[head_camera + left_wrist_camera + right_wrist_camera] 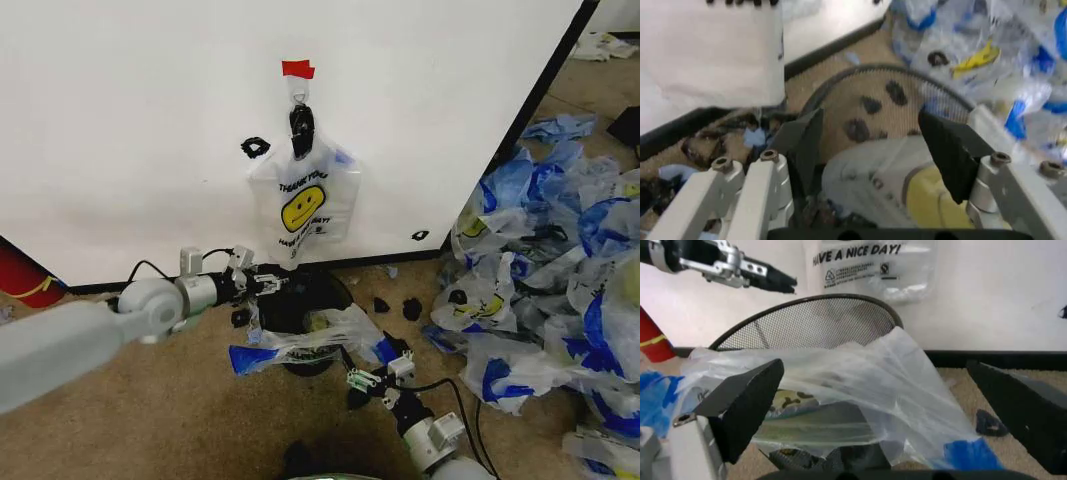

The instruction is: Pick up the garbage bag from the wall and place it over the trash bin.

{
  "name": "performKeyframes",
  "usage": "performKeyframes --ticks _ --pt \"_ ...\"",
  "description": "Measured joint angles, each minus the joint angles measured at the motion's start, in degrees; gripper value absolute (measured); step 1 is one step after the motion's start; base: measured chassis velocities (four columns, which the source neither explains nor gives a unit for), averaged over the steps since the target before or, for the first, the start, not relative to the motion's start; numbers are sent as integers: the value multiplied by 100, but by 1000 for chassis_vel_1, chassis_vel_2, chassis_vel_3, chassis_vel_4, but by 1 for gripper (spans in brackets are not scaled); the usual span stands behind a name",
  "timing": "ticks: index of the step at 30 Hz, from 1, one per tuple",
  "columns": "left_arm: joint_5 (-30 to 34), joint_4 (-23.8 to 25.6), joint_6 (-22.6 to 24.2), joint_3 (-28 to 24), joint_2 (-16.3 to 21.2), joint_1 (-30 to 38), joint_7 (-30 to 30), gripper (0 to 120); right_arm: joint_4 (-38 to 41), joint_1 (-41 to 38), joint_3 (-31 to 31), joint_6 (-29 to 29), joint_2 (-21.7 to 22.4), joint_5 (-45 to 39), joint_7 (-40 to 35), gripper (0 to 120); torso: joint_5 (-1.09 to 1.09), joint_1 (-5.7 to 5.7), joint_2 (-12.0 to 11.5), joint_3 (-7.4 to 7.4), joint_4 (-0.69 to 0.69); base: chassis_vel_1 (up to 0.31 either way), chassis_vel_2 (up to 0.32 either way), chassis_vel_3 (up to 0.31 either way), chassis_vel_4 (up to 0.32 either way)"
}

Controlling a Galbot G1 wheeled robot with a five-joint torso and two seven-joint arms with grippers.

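A garbage bag point(303, 200) with a yellow smiley hangs from the hook on the white wall point(120, 120), under red tape; its lower print shows in the right wrist view point(873, 265). Below stands the black mesh trash bin point(312, 293) point(820, 320). A second translucent bag point(320, 335) point(860, 370) with blue handles lies draped across its near rim. My left gripper point(262, 283) point(871, 117) is open at the bin's left rim, its fingers clear of the draped plastic. My right gripper point(375, 378) point(875, 366) is open wide just in front of the bin, facing that bag.
A big heap of blue-and-white bags point(540, 290) covers the carpet to the right. Black scraps point(395, 305) lie by the wall's base strip. A red object point(25, 275) sits at the far left. Black marks point(255, 147) dot the wall.
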State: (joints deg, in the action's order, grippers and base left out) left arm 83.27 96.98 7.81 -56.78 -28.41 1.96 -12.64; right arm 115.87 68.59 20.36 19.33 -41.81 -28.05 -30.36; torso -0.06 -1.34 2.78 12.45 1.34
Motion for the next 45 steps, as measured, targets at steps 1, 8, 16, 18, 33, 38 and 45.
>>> performKeyframes --ticks 1,8,16,18,33,38,45 --pt "-26 -92 43 -86 -54 102 -55 57 0 6 -18 11 -4 2 5 100 -1 0 0 0 -1 0 0 0 0" --pt "-174 -722 198 -500 -395 535 -222 57 -29 47 -120 87 -55 17 43 99 1 0 0 0 1 0 0 0 0" --pt "-230 -1092 240 -837 -552 690 -425 56 -86 34 -142 119 -93 30 56 99 -1 0 0 0 1 0 0 0 0" --pt "-214 -1098 246 -863 -571 695 -425 55 -94 26 -147 119 -94 31 57 99 0 0 0 0 1 0 0 0 0" --pt "-153 -1254 187 -1116 -850 757 -321 28 -206 78 -234 202 -165 112 63 99 0 0 0 -1 2 0 0 0 0" --pt "-135 -1248 116 -1136 -886 749 -217 8 -241 82 -252 232 -167 149 69 99 0 0 0 0 2 0 0 0 0" --pt "-132 -1212 98 -1136 -868 737 -175 2 -245 82 -252 234 -174 157 70 99 0 0 0 0 2 0 0 0 0"
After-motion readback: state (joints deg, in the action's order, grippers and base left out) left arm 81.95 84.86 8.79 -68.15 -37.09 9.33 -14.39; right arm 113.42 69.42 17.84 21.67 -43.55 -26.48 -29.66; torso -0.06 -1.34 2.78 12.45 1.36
